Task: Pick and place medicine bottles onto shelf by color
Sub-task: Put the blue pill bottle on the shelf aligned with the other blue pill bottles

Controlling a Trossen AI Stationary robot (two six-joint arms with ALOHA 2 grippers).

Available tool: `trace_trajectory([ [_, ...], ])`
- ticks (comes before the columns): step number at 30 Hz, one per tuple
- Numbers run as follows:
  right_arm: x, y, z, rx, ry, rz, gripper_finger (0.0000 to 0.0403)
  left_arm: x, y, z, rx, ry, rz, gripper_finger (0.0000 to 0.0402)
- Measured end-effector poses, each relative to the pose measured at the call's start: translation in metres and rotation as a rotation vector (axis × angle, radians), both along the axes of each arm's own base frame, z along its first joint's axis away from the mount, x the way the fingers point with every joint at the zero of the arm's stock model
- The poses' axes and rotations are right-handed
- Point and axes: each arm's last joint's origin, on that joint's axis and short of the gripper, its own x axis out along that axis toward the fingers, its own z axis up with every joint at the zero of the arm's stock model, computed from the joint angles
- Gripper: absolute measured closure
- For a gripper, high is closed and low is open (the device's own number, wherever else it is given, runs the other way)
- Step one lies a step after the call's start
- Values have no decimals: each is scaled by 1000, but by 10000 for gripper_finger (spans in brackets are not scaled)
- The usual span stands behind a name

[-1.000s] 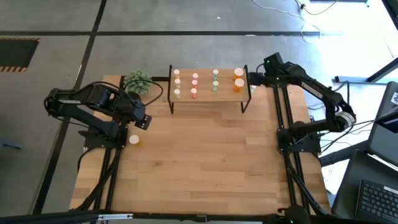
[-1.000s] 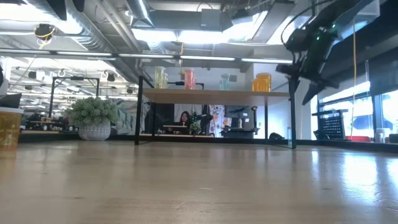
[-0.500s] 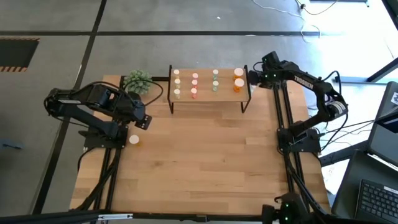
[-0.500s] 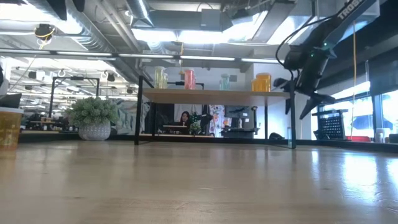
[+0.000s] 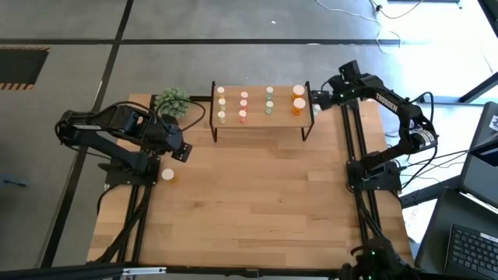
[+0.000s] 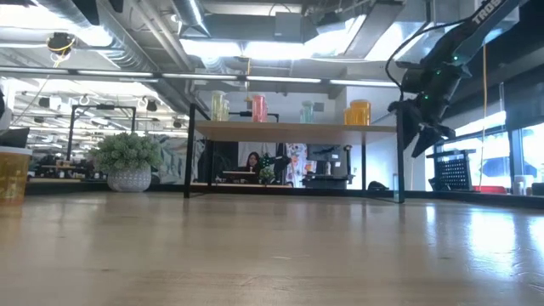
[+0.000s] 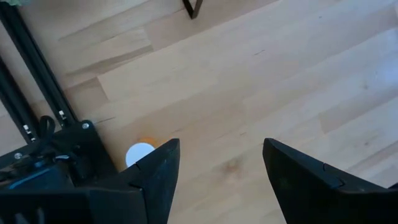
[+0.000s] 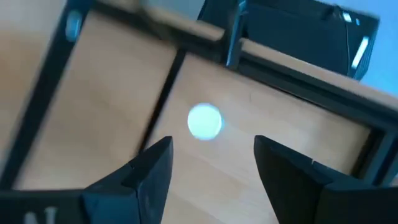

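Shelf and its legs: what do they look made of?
The shelf top looks like light, matte wood, pale like the tabletop, though no grain shows. Its legs look like thin black metal, probably painted: slim, straight, dark bars.

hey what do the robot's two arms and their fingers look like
Both are dark, black jointed arms. The right arm carries white lettering and loose black cables near its base. The left gripper and the right gripper each have two flat, wedge-shaped black fingers.
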Motion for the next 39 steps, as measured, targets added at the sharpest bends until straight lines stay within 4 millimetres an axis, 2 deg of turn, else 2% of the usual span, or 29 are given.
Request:
trace_trajectory([
  [7, 2, 9, -3, -64, 110, 368, 176, 2, 0, 1, 0, -18, 1, 174],
  [16, 10, 14, -3, -177, 194, 671, 176, 5, 0, 2, 15, -59, 10, 177],
  [24, 16, 15, -7, -204, 254, 690, 176, 5, 0, 2, 18, -57, 4, 175],
  [35, 15, 18, -30, -245, 243, 684, 176, 5, 0, 2, 42, -50, -26, 175],
  [39, 15, 16, -36, -275, 243, 623, 176, 5, 1, 3, 63, -52, -16, 174],
])
